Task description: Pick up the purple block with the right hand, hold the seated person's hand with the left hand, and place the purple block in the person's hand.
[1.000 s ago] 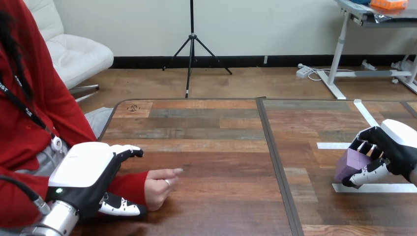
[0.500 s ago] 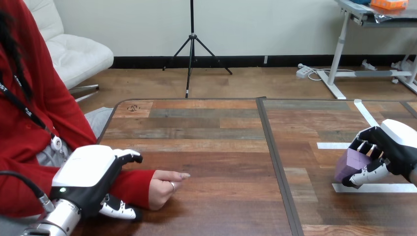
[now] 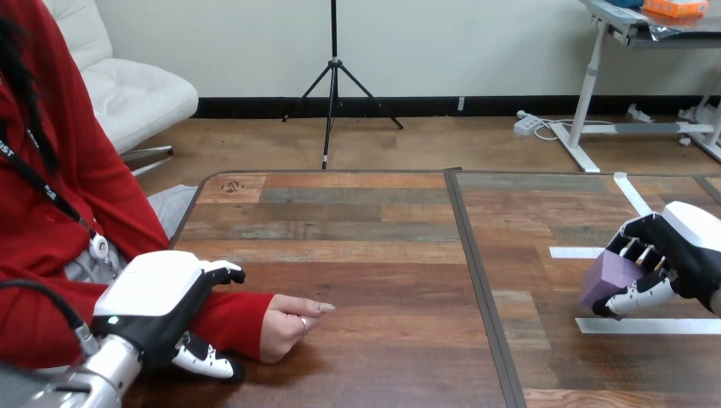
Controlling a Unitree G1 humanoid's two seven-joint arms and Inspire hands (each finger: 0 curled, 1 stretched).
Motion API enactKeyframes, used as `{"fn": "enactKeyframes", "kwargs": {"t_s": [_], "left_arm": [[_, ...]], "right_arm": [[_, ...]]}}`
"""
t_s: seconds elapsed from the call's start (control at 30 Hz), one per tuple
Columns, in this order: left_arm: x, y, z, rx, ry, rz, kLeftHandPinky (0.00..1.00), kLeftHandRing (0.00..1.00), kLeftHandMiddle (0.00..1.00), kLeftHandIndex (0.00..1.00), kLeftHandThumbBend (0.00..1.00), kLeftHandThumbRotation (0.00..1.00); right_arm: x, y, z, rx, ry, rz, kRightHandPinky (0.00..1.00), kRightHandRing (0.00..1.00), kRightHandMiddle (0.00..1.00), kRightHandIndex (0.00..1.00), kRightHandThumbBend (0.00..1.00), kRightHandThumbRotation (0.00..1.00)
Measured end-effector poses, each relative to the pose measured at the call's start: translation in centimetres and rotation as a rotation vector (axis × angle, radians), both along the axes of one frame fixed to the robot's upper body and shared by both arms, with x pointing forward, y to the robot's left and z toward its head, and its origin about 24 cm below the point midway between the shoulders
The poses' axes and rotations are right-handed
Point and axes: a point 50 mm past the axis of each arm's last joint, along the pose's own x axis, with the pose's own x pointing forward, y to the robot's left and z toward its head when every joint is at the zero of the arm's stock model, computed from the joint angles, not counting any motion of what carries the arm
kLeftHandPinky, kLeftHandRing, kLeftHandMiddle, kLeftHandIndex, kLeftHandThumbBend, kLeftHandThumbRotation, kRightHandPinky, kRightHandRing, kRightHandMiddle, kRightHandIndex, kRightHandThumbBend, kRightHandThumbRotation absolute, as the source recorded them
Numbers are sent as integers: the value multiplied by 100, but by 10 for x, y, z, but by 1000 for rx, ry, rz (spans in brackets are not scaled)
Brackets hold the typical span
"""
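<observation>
My right hand is wrapped round the purple block — fingers over its top, thumb beneath. My left hand straddles the person's red-sleeved wrist, fingers and thumb curled on its 2 sides — the person's hand rests loosely fisted on the table, just beyond my fingertips.

The left robot hand arches over the person's red-sleeved forearm, fingers and thumb curled round it. The right robot hand clasps a small purple block.
</observation>
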Motion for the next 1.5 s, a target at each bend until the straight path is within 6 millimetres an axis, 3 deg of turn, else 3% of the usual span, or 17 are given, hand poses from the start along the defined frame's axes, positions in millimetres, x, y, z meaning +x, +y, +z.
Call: {"fn": "enactKeyframes", "kwargs": {"t_s": [0.73,1.0,1.5], "left_arm": [[14,-7,3,44,1,-46,64,69,71,70,98,3],[20,-10,4,82,-2,-48,58,64,67,66,96,0],[27,-13,2,128,10,-49,41,48,52,51,90,0]], "right_arm": [[0,-1,2,9,-13,-14,46,48,51,52,70,0],[0,-1,2,12,-7,-15,48,48,52,52,70,0],[-1,-2,1,12,0,-21,47,48,51,52,72,0]]}}
